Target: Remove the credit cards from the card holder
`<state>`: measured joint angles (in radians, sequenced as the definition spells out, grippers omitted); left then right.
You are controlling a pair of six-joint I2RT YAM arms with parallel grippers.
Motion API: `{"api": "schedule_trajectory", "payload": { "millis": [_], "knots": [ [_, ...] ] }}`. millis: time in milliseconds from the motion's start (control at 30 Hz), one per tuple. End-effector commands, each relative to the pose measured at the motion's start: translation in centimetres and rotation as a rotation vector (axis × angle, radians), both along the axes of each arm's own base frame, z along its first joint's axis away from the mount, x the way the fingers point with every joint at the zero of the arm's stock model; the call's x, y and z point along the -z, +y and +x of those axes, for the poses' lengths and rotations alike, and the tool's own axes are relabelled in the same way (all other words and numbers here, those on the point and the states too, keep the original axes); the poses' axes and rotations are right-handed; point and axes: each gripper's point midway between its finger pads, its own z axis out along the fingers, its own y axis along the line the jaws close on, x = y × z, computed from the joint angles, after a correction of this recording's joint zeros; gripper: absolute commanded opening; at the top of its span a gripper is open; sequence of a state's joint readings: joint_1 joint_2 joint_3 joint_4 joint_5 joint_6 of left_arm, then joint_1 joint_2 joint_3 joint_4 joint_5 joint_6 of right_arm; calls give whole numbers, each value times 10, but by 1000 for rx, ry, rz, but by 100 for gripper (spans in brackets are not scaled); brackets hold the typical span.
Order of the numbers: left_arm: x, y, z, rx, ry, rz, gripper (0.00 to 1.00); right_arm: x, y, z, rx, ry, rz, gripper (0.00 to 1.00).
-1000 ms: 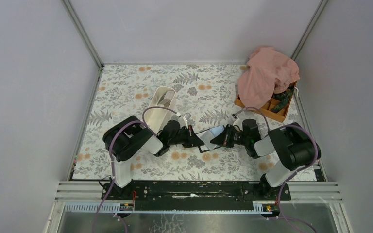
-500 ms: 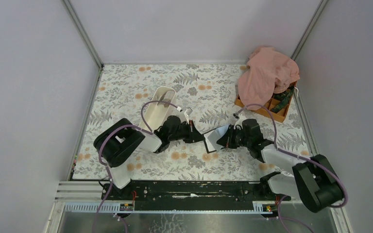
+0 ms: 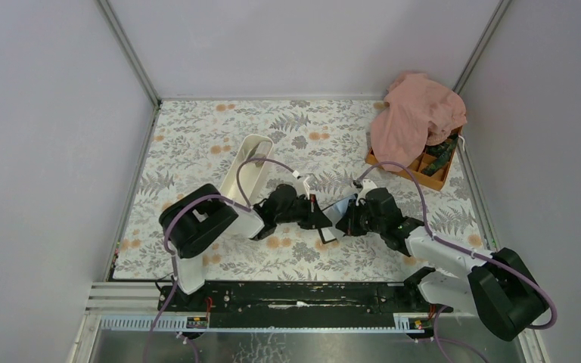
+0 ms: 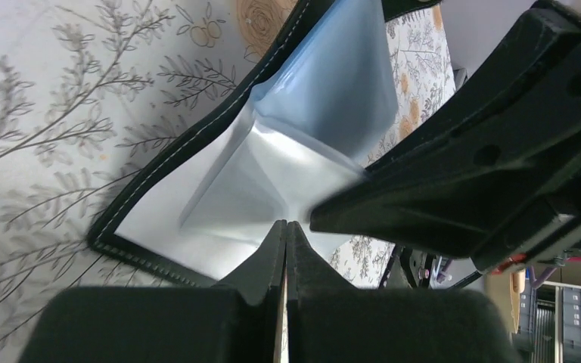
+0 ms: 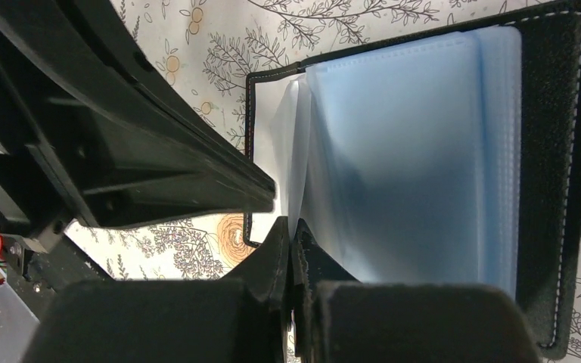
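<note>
The card holder (image 3: 327, 231) is a small black folding wallet lying open on the floral cloth between my two grippers. Its glossy bluish-grey plastic sleeves show in the left wrist view (image 4: 302, 136) and the right wrist view (image 5: 416, 151). My left gripper (image 3: 321, 220) is shut, its tips (image 4: 286, 224) empty, close beside a raised sleeve of the holder. My right gripper (image 3: 340, 219) is shut on a thin sleeve leaf (image 5: 291, 227) from the opposite side. The two grippers nearly touch. No credit card shows in any view.
A long white tray (image 3: 247, 170) stands just behind the left arm. An orange compartment box (image 3: 424, 169) sits at the back right, half covered by a pink cloth (image 3: 416, 113). Grey walls close in the table on three sides.
Both grippers have come closer together and a little higher with the card holder between them. The left gripper moved right. The right arm's elbow swung out to the right.
</note>
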<state>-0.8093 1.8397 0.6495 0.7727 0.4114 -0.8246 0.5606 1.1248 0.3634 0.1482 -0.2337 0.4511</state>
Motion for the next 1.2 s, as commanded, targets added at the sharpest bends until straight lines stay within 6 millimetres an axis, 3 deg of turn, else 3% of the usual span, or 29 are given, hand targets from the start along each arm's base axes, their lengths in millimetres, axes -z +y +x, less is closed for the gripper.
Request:
{"api": "schedule_trajectory", "payload": {
  "millis": [0, 100, 167, 367, 700, 800, 933, 1167],
  "knots": [
    [3, -17, 4, 19, -10, -31, 0, -12, 6, 8, 25, -38, 24, 1],
    [12, -17, 1, 28, 14, -27, 0, -12, 6, 8, 31, -37, 31, 3],
    [19, -13, -2, 27, 25, -10, 0, -11, 6, 9, 33, -36, 27, 10],
    [38, -1, -10, 25, 48, 48, 0, -14, 8, 14, 46, -48, 39, 44],
    [59, -1, -10, 25, 85, 78, 0, -14, 10, 12, 78, -22, 100, 54],
    [58, -2, -8, 26, 86, 73, 0, -7, 2, 11, 118, 4, 121, 51],
    [46, 4, -6, 5, 64, 59, 0, 5, -6, 6, 163, 33, 144, 26],
    [8, 15, -7, -16, -12, 20, 0, 6, 7, 1, 194, 67, 312, 6]
  ]
}}
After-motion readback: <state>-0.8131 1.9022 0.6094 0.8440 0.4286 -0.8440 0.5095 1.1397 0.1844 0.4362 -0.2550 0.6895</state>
